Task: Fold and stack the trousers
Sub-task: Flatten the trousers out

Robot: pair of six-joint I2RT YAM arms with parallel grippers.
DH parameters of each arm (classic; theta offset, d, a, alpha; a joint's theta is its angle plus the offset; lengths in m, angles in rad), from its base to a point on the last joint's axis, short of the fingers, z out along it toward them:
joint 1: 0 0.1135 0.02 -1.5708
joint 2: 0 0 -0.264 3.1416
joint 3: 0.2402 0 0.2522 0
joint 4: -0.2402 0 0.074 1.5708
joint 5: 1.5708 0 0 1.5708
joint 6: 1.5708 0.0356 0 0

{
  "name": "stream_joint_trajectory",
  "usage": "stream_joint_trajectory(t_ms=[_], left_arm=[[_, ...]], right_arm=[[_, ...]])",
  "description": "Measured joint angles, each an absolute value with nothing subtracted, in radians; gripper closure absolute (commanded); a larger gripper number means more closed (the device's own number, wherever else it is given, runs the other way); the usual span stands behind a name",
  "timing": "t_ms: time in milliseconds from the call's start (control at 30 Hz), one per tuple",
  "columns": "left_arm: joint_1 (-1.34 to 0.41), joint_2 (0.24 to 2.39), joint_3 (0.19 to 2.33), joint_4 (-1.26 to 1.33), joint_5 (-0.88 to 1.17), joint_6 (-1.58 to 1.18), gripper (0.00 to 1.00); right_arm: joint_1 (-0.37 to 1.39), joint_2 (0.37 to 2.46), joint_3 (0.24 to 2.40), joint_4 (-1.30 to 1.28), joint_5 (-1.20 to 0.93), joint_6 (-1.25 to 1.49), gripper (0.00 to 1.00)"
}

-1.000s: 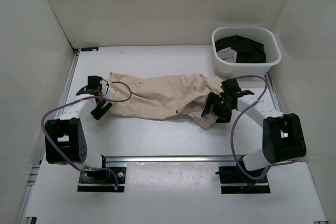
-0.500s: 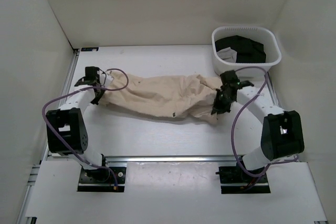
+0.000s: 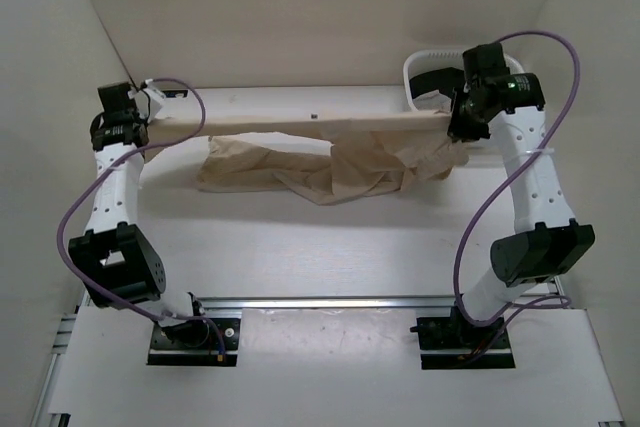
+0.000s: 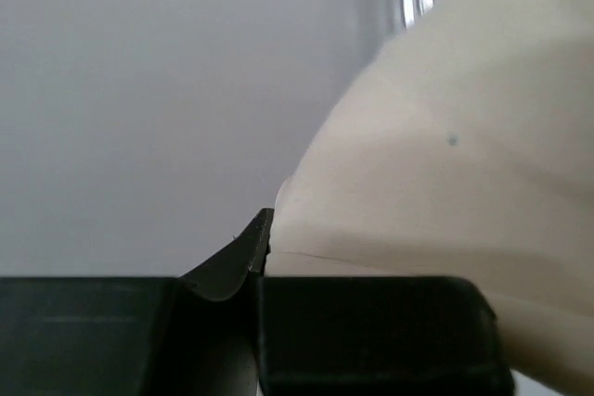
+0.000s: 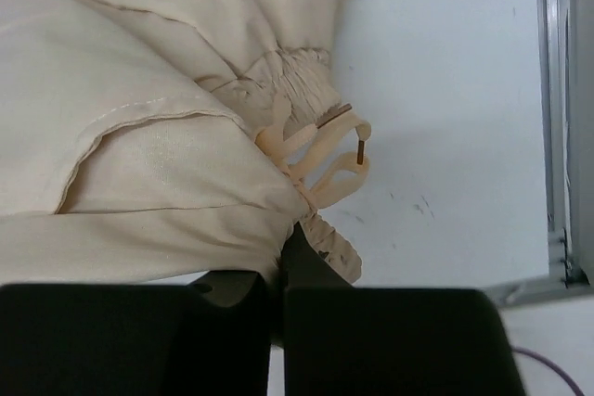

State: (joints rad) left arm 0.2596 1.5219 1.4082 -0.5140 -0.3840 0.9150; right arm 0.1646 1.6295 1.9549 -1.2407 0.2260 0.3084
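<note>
Beige trousers (image 3: 320, 152) hang stretched between my two raised grippers, the top edge taut and the rest drooping onto the table. At the left end my left gripper (image 3: 133, 123) is shut on the trousers (image 4: 445, 183); its fingers (image 4: 243, 257) pinch the cloth. The right gripper (image 3: 455, 125) is shut on the waistband end, in front of the basket. In the right wrist view the gathered waistband and its drawstring (image 5: 320, 159) hang beside the gripper (image 5: 283, 257) above the white table.
A white basket (image 3: 412, 75) at the back right holds dark folded clothes (image 3: 440, 82). White walls enclose the table on the left, right and back. A metal rail (image 3: 330, 302) runs along the near edge by the arm bases.
Both grippers have shut on the trousers' ends and risen up and back, lifting and stretching the cloth off the table. A second ago the trousers lay crumpled flat.
</note>
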Motion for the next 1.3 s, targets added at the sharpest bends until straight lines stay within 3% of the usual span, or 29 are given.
stream_joint_trajectory(t_ms=[267,500,567,800,967,1300], left_arm=[[0.26,1.386,1.141,-0.546,-0.402,1.009,0.86],[0.276,1.237,0.772,-0.563,-0.448,1.034,0.86],[0.279,1.228,0.704,-0.577,-0.452,1.039,0.86],[0.28,1.159,0.534,-0.577,-0.464,1.085,0.84],[0.28,1.133,0.537,-0.595,-0.443,1.079,0.84],[0.27,1.385,1.11,-0.478,-0.43,1.047,0.86]], right_arm=[[0.175,1.488,1.594,-1.286,0.277,0.356,1.0],[0.184,1.192,0.84,-1.119,0.147,0.575,1.0],[0.184,1.17,0.739,-1.119,0.135,0.635,1.0],[0.242,1.056,0.733,-1.076,0.193,0.766,1.0],[0.337,1.081,0.735,-1.094,0.252,0.827,1.0],[0.289,1.418,1.339,-1.056,0.361,0.696,1.0]])
